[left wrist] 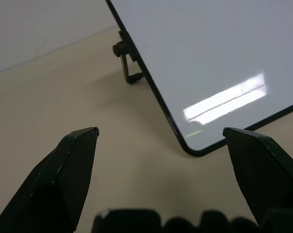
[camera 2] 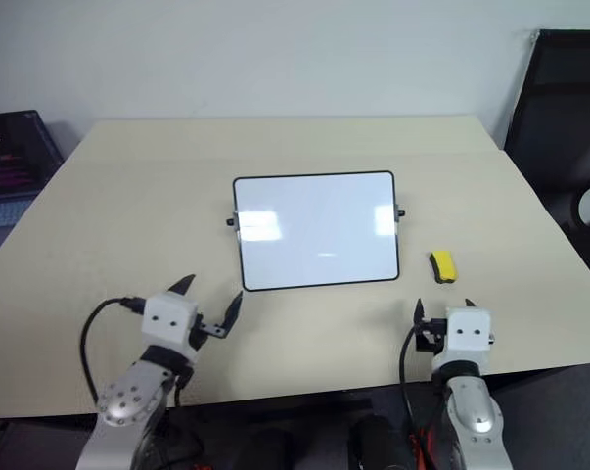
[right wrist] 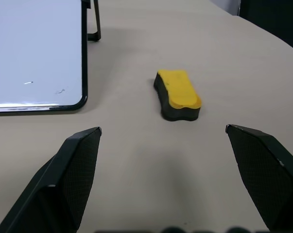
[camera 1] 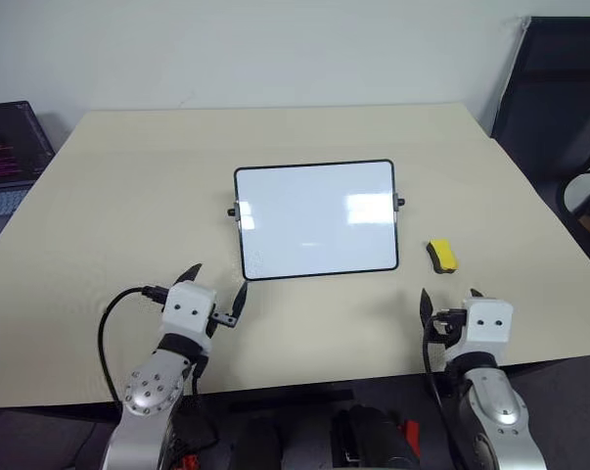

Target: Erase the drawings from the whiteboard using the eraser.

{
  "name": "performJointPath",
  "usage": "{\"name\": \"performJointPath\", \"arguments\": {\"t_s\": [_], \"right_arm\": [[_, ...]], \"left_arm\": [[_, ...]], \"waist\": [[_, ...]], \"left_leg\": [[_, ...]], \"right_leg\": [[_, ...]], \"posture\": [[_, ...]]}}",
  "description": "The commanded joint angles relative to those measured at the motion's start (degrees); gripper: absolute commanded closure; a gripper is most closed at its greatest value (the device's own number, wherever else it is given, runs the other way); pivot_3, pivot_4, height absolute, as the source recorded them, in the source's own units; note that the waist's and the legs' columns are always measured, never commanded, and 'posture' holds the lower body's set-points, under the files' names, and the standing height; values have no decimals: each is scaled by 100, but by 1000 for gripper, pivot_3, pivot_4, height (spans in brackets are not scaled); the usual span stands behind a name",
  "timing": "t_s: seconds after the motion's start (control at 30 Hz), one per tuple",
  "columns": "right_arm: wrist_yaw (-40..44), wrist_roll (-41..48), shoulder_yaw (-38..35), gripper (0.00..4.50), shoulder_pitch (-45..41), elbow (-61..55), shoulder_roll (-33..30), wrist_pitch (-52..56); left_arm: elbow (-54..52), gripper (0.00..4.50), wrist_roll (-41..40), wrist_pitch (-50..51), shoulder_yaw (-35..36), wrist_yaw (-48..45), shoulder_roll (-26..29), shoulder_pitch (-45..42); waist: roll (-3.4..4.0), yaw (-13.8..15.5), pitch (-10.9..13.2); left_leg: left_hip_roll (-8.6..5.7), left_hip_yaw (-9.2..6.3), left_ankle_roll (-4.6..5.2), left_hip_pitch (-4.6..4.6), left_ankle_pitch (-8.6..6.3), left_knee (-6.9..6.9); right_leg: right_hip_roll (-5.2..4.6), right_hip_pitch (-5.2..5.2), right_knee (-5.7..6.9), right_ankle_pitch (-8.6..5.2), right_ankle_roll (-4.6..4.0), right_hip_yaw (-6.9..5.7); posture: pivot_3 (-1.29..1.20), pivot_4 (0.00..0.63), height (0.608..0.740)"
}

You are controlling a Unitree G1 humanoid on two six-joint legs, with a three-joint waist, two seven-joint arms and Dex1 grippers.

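Note:
The whiteboard [camera 1: 314,217] stands propped at a tilt in the middle of the beige table [camera 1: 118,206], its glossy face white with light glare. Of the drawings I make out two faint tiny traces [right wrist: 61,91] by the board's near right corner. The yellow eraser [camera 1: 442,256] with its dark underside lies flat on the table just right of the board, also seen as the eraser [right wrist: 178,94] ahead of my right gripper [camera 1: 449,297]. That gripper is open and empty, a short way nearer than the eraser. My left gripper [camera 1: 216,283] is open and empty near the board's near left corner [left wrist: 192,148].
An open laptop [camera 1: 6,147] sits off the table's left side. A black chair [camera 1: 559,98] stands at the back right. Both grippers hover close to the table's near edge [camera 1: 304,387].

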Motion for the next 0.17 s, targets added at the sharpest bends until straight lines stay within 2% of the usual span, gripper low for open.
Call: {"name": "performJointPath", "arguments": {"t_s": [0.03, 0.17], "right_arm": [[-54, -58, 19, 49, 40, -246, 9, -85], [-5, -30, 106, 49, -12, -256, 11, 35]], "left_arm": [[-445, 0, 38, 102, 97, 51, 32, 35], [-700, 0, 72, 298, 62, 67, 11, 151]], "waist": [[0, 5, 0], [-1, -4, 1]], "left_leg": [[0, -2, 0, 0, 0, 0], [1, 0, -2, -2, -1, -1]], "right_leg": [[0, 0, -1, -1, -1, -1], [-1, -2, -4, -1, -2, -2]], "posture": [[0, 150, 740], [0, 150, 740]]}}
